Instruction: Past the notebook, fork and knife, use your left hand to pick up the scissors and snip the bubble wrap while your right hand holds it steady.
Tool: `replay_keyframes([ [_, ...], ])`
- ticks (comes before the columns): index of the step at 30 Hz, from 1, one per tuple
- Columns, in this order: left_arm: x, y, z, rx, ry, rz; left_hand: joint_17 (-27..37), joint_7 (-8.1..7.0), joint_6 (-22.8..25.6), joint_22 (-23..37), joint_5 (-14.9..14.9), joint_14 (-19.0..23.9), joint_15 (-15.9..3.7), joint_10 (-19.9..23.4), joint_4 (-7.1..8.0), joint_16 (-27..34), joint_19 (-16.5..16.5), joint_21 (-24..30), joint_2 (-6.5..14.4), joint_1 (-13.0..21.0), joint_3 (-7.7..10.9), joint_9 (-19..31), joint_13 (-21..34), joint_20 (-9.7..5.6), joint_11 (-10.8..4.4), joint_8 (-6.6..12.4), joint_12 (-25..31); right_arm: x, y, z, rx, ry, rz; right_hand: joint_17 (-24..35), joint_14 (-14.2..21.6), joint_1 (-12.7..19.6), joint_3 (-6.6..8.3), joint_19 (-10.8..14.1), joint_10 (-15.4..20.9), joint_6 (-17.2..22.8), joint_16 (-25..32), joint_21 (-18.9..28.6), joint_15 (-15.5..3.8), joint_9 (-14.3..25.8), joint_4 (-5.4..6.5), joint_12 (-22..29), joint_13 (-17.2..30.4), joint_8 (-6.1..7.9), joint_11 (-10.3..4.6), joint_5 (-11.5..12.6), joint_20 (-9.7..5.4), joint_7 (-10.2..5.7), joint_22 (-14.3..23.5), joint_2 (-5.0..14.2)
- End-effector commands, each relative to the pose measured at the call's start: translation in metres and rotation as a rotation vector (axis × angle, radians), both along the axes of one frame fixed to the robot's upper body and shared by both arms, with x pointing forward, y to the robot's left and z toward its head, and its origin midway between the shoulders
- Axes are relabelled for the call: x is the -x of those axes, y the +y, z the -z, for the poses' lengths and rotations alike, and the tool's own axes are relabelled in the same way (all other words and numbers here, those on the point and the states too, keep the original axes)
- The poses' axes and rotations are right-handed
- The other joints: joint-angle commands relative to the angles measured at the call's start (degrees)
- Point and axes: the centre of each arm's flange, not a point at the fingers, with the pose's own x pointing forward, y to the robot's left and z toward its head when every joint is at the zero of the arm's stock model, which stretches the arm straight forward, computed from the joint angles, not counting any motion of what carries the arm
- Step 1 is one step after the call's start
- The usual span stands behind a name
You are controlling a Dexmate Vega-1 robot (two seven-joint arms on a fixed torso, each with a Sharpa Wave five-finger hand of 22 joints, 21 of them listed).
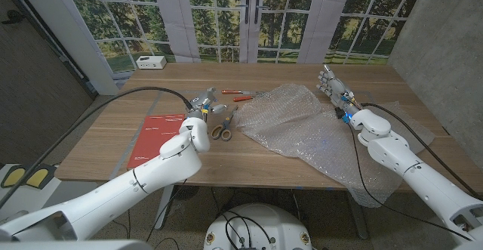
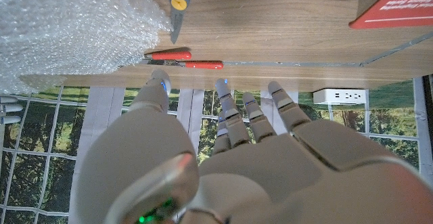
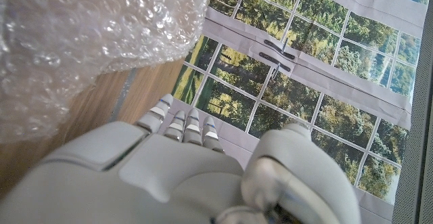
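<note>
The scissors (image 1: 223, 128) are seen lying on the table just right of the left hand (image 1: 204, 103), which is open and holding nothing, blades pointing away from the robot.

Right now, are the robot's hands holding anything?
Left hand: open, holding nothing, above the scissors.
Right hand: open, holding nothing, beside the bubble wrap.

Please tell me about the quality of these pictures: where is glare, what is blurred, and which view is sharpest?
Head view: even light, sharpest; soft glare on the clear crinkled bubble wrap sheet. Left wrist view: the grey left hand is close and soft, while the red-handled utensils behind are sharper. Right wrist view: the white right hand is blurred; the wrap looks bright and washed out.
</note>
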Motion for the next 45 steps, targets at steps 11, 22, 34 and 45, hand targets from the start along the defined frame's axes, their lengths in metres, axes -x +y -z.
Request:
replay_keyframes([
  [11,-0.010,-0.002,0.006,-0.016,0.068,-0.010,0.1,-0.14,-0.5,0.3,0.6,-0.6,0.49,-0.1,-0.39,-0.2,-0.6,-0.3,0.5,0.8,0.06,0.0,0.4,0.43,0.16,-0.41,-0.3,0.000,-0.001,0.002,-0.008,0.009,-0.006,0.2,-0.4,0.5,0.40,0.0,-0.2,-0.5,0.3,0.3,0.10,0.3,0.16,0.0,0.2,0.13,-0.18,-0.4,-0.30,0.13,0.2,0.06],
  [22,-0.012,-0.004,0.009,-0.046,0.080,-0.002,0.1,0.05,-0.5,0.3,0.7,-0.5,0.45,0.2,-0.43,-0.2,-0.8,-0.3,0.6,1.0,0.09,0.0,0.5,0.54,-0.03,-0.46,-0.3,-0.001,0.000,0.004,-0.015,0.007,-0.006,0.2,-0.3,0.5,0.50,0.0,-0.2,-0.6,0.4,0.3,0.13,0.3,0.14,0.1,0.2,0.13,-0.03,-0.4,-0.33,0.13,0.2,0.06],
  [34,-0.010,-0.013,0.012,-0.089,0.081,-0.025,0.1,-0.06,-0.7,0.3,0.7,-0.6,0.41,0.3,-0.37,-0.2,-0.8,-0.3,0.7,1.1,-0.01,0.0,0.6,0.66,-0.09,-0.52,-0.4,0.002,-0.001,0.007,-0.027,0.006,-0.008,0.2,-0.3,0.5,0.57,0.0,-0.2,-0.6,0.4,0.3,0.17,0.3,0.13,0.0,0.2,0.13,0.13,-0.5,-0.25,0.13,0.2,0.05],
  [45,-0.008,-0.020,0.013,-0.147,0.083,-0.065,0.2,-0.89,-1.6,0.3,0.6,-1.6,1.12,-1.1,-0.26,-0.6,-1.2,-0.3,0.4,0.9,-0.40,0.0,0.9,1.06,0.41,-0.87,-1.2,0.004,-0.002,0.009,-0.035,0.012,-0.013,0.2,-0.3,0.4,0.60,0.0,-0.2,-0.6,0.4,0.3,0.13,0.3,0.13,0.0,0.2,0.12,0.04,-0.5,-0.18,0.10,0.2,-0.02],
])
